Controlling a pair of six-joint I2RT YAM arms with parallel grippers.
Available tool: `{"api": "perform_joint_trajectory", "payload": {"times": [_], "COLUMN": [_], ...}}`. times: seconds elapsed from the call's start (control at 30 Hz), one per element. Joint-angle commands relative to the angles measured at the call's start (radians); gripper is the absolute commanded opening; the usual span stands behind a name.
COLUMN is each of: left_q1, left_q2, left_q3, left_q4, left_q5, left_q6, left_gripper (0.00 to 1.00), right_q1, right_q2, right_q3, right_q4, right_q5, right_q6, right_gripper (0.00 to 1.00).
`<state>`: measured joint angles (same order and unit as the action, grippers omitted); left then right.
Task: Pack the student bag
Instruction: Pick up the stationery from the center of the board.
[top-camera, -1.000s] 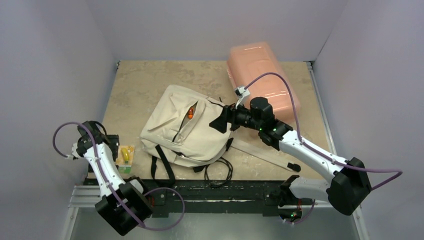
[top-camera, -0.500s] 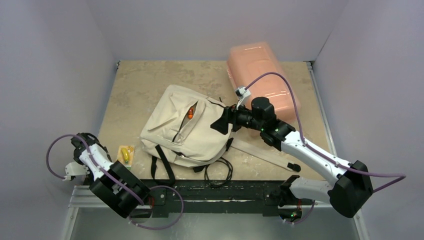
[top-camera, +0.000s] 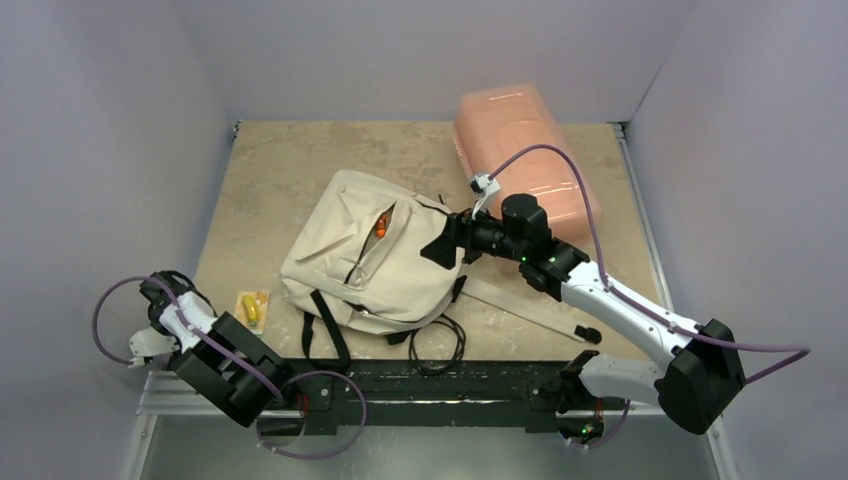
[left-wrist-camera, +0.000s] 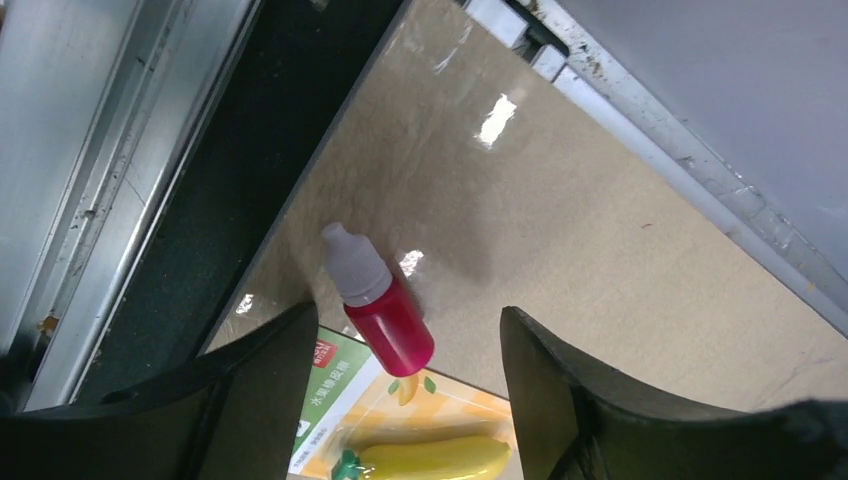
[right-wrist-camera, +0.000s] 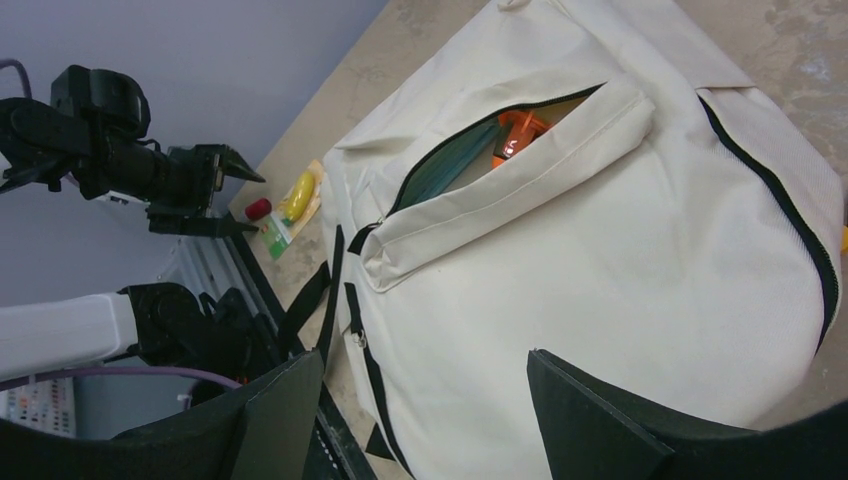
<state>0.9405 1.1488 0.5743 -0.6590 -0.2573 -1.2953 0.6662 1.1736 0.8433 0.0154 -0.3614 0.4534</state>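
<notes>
The beige student bag (top-camera: 370, 262) lies flat mid-table, its front pocket (right-wrist-camera: 500, 150) unzipped with an orange item (right-wrist-camera: 515, 135) and something teal inside. My right gripper (top-camera: 440, 245) is open and empty, hovering just over the bag's right side (right-wrist-camera: 425, 360). My left gripper (top-camera: 195, 295) is open and empty, low at the table's near left corner. Between its fingers the left wrist view shows a small red bottle with a pale cap (left-wrist-camera: 380, 305) lying on the table, touching a carded yellow banana-shaped item (left-wrist-camera: 425, 450). That card also shows in the top view (top-camera: 252, 308).
A translucent pink plastic box (top-camera: 525, 160) stands at the back right, behind my right arm. A black cord loop (top-camera: 440, 345) and a beige strap (top-camera: 520, 310) lie near the front edge. The black front rail (left-wrist-camera: 230, 200) runs just beside the bottle.
My left arm has come down and shifted slightly toward the near left corner, close to the banana card. My right arm and the bag have barely moved.
</notes>
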Motion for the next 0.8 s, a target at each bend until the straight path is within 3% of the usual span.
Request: {"api": "perform_joint_trajectory", "payload": {"times": [0.0, 0.13, 0.23, 0.4, 0.47, 0.6, 0.77], "left_q1": [0.009, 0.009, 0.008, -0.009, -0.080, -0.373, -0.634], "left_q2": [-0.011, -0.024, -0.010, -0.072, -0.161, -0.393, -0.574], "left_q3": [-0.075, -0.096, -0.079, -0.041, -0.038, -0.044, -0.016], "left_q4": [0.122, 0.143, 0.114, -0.014, -0.057, -0.085, 0.195], "left_q5": [0.022, 0.005, -0.001, 0.073, 0.118, 0.191, 0.403], "left_q6": [-0.058, -0.065, -0.061, -0.039, -0.034, -0.022, 0.240], "left_gripper": [0.64, 0.57, 0.34, 0.19, 0.18, 0.11, 0.02], "right_q1": [-0.004, -0.005, -0.005, -0.005, -0.004, -0.005, -0.004], "right_q2": [-0.011, -0.021, -0.019, -0.022, -0.018, -0.010, -0.027], "right_q3": [0.040, 0.039, 0.041, 0.044, 0.043, 0.041, 0.022], "right_q4": [0.023, 0.020, 0.021, 0.020, 0.028, 0.036, 0.046], "right_q5": [-0.021, -0.013, -0.017, -0.008, -0.002, 0.012, 0.045], "right_q6": [-0.006, -0.009, -0.007, -0.014, -0.015, -0.015, -0.011], "right_gripper": [0.79, 0.79, 0.79, 0.79, 0.79, 0.79, 0.79]}}
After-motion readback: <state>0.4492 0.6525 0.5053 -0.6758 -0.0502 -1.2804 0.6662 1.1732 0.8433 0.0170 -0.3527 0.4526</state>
